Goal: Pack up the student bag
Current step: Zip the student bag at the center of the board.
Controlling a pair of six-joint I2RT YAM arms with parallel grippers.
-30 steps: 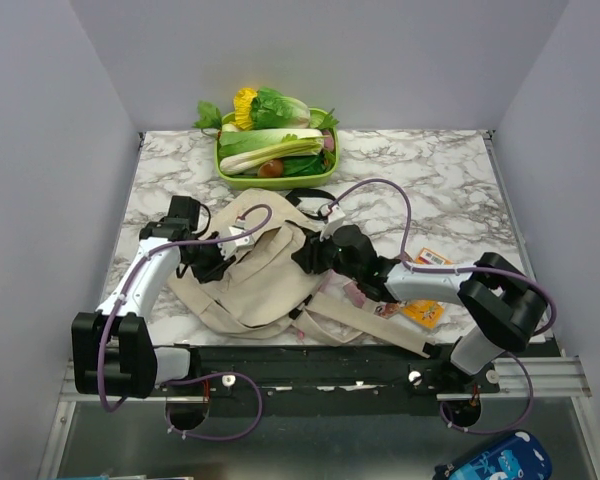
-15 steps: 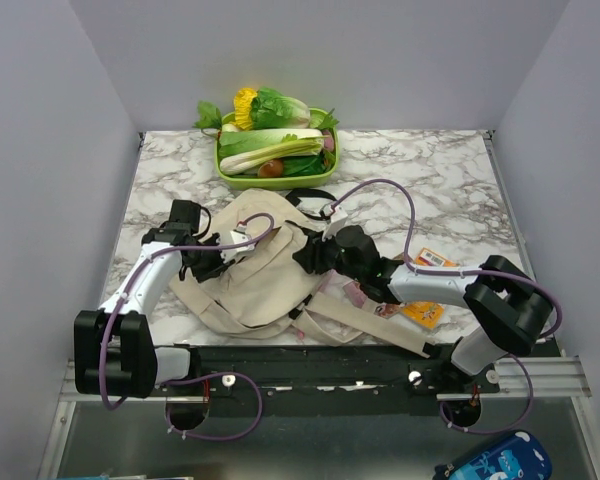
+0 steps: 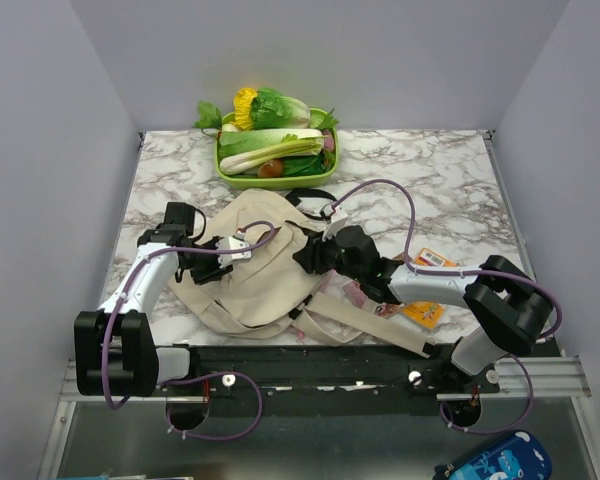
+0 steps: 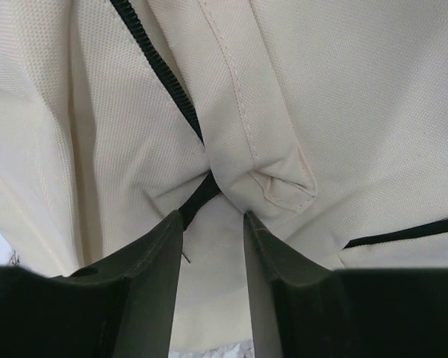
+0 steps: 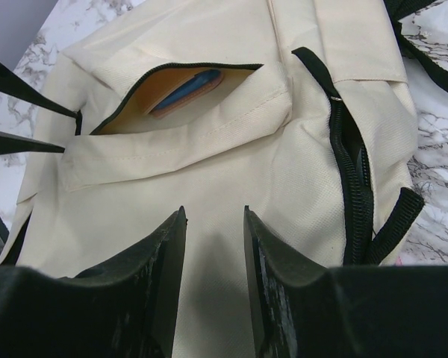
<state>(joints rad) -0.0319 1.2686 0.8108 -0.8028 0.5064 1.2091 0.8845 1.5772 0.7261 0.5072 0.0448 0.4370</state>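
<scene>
The student bag (image 3: 255, 285) is slumped just on the near side of the green veggie tray (image 3: 242, 183), front pocket (image 5: 172, 93) gaping. Left gripper (image 4: 213, 224) has its fingers parted over the zipper (image 4: 160, 71), and right gripper (image 5: 215, 216) is parted too, neither pinching anything. Probably best if one pins the cloth while the other drags that zipper straight.

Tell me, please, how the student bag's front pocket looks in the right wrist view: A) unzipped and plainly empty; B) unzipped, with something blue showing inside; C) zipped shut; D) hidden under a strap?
B: the front pocket of the student bag gapes open along its black zip, and a flat blue item shows inside it.
</scene>
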